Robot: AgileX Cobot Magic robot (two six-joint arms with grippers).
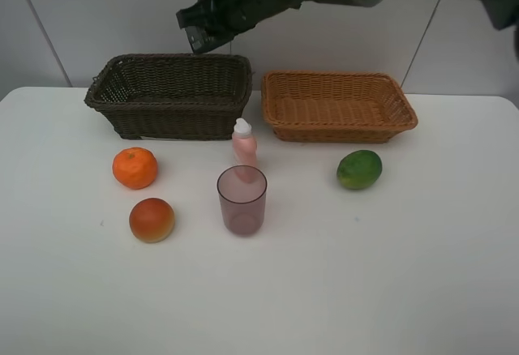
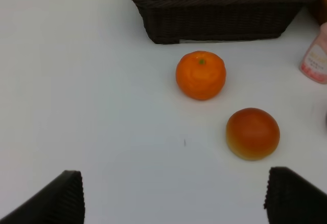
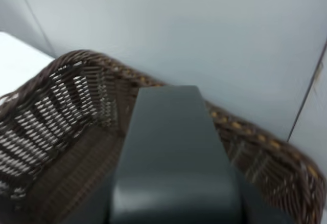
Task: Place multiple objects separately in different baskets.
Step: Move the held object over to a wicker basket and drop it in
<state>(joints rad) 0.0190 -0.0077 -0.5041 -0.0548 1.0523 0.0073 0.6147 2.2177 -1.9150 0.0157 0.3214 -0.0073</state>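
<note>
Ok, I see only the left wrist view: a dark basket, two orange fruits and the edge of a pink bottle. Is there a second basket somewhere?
Observer: Yes. A light tan basket stands to the right of the dark basket, and I see nothing inside it.
Operator: And where is the other arm, please?
Observer: The right gripper is across the middle, in the air above the back rim of the dark basket.
Operator: What stands near the pink bottle?
Observer: A purple cup stands upright just in front of the pink bottle.
</note>
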